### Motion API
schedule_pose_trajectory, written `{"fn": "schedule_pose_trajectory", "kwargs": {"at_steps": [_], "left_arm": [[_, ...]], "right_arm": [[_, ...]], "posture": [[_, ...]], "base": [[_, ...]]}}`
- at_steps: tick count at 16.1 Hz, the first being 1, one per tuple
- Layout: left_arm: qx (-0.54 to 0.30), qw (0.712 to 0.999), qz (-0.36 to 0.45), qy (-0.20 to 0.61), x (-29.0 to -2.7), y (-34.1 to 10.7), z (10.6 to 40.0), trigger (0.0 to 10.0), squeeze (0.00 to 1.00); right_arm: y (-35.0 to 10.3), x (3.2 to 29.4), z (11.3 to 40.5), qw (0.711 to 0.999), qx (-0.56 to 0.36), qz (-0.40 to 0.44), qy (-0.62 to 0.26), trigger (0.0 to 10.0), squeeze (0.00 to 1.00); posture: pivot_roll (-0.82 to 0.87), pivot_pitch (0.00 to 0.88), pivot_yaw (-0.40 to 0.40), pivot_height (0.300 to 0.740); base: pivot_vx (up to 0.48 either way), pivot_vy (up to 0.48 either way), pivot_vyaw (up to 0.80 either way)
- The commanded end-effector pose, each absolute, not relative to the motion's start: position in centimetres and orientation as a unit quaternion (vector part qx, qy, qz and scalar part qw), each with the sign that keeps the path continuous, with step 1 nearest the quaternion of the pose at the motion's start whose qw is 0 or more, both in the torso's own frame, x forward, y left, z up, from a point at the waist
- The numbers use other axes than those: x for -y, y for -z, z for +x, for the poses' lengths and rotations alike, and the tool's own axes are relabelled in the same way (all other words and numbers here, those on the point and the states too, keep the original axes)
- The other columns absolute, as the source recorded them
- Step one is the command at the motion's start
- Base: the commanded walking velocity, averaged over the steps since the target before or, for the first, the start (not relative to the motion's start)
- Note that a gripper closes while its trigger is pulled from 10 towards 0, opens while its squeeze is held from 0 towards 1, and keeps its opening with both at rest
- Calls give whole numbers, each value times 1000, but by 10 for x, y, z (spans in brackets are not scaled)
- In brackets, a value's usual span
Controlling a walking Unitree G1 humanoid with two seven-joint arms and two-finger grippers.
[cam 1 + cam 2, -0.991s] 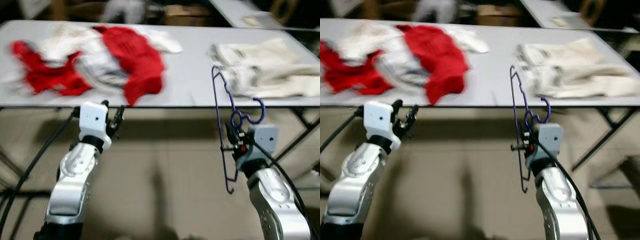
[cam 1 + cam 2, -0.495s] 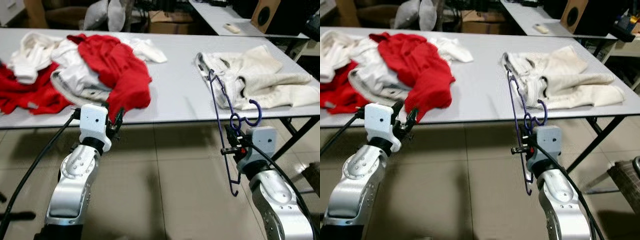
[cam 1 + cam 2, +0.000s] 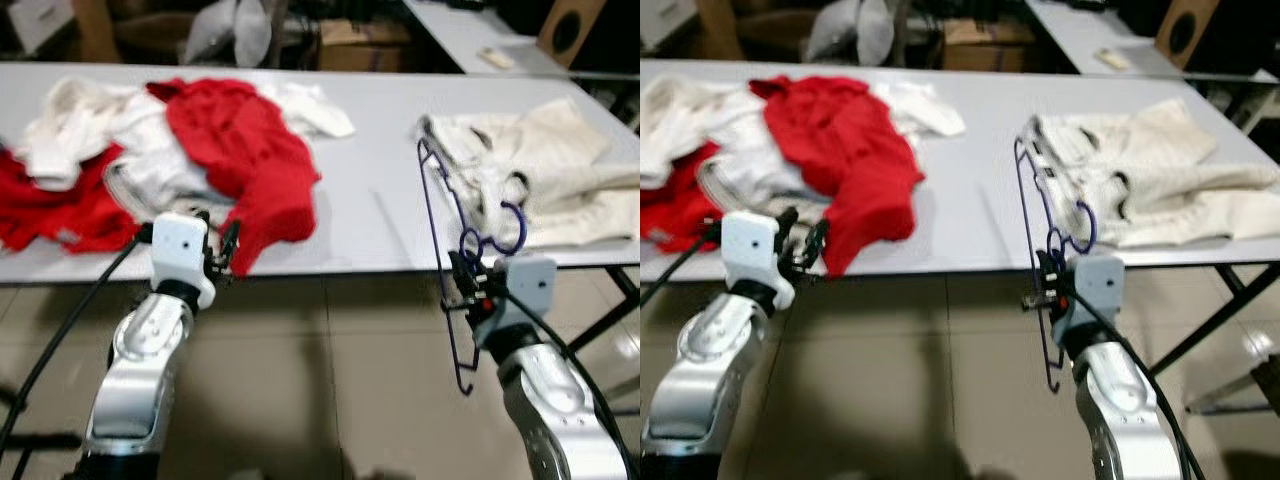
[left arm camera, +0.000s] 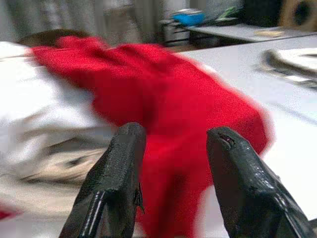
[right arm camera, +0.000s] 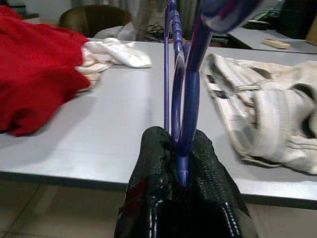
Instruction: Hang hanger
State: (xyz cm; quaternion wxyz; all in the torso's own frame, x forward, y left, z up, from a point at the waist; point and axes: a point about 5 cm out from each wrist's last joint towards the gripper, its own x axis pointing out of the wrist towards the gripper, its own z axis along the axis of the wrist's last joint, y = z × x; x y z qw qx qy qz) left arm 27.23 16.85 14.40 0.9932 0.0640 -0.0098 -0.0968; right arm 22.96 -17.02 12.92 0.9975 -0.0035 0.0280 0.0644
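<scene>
Both arms hold much the same pose as half a second ago, while the whole scene has slid a little in the head views, which reads as the camera shifting rather than the things on the table. The right gripper [image 3: 462,272] stays clenched on the thin purple wire hanger [image 3: 440,235], pinching it just below the curled hook, as the right wrist view shows with the two black fingers [image 5: 156,163] pressed against the purple wire [image 5: 184,106]. The hanger stands roughly upright in front of the table's near edge, its hook curling toward the robot's right and its long frame running from above the table edge down toward the tiled floor [image 3: 330,390].

The left gripper [image 3: 222,250] hovers just in front of the near edge of the long grey table [image 3: 370,215], its fingers [image 4: 116,178] spread apart with nothing between them. It points at the crumpled red garment [image 3: 250,150], whose lower fold reaches just to the table edge close to the fingertips; whether they touch the cloth is hard to tell, since that view is blurred.

White clothes [image 3: 90,125] lie tangled with the red ones on the robot's left half of the table. A cream-coloured garment [image 3: 540,165] lies spread out on the right half, behind the hanger.
</scene>
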Motion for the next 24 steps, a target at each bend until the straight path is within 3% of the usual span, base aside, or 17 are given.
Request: {"fn": "schedule_pose_trajectory", "kwargs": {"at_steps": [1, 2, 5, 6, 7, 13, 15, 17, 18, 24], "left_arm": [[12, 989, 49, 139, -159, -142, 271, 10000, 353], [10, 986, 59, 157, -158, -140, 271, 10000, 1000], [-20, 973, 162, 161, -164, -131, 279, 10000, 1000], [-26, 970, 186, 153, -167, -130, 285, 10000, 369], [-28, 970, 188, 152, -168, -130, 289, 10000, 0], [-77, 961, 230, 136, -178, -117, 315, 10000, 0], [-81, 963, 218, 134, -178, -116, 321, 4078, 0], [-79, 965, 215, 129, -178, -116, 325, 2471, 0], [-77, 967, 210, 125, -178, -116, 327, 0, 0], [-55, 971, 188, 135, -173, -120, 333, 0, 0]], "right_arm": [[-130, 177, 227, 998, -29, -8, -50, 10000, 0], [-129, 176, 227, 998, -29, -7, -49, 10000, 0], [-129, 174, 230, 999, -26, -5, -47, 10000, 0], [-131, 174, 231, 999, -21, -4, -43, 10000, 0], [-132, 174, 232, 999, -18, -3, -40, 10000, 0], [-131, 174, 233, 999, -15, -3, -33, 10000, 0], [-131, 175, 232, 999, -15, -3, -32, 10000, 0], [-131, 174, 233, 999, -15, -3, -33, 10000, 0], [-131, 173, 233, 999, -14, -3, -34, 10000, 0], [-131, 172, 234, 999, -12, -4, -36, 10000, 0]], "posture": [[7, 63, -26, 740], [13, 62, -22, 740], [13, 54, -8, 740], [14, 53, -2, 740], [14, 52, -1, 740], [7, 42, 10, 740], [5, 40, 9, 740], [0, 35, 11, 740], [-3, 31, 11, 740], [-9, 9, 14, 740]], "base": [[0, 0, 0], [0, 0, 0], [0, 0, 0], [0, 0, 0], [0, 0, 0], [0, 0, 0], [0, 0, 0], [0, 0, 0], [0, 0, 0], [0, 0, 0]]}}
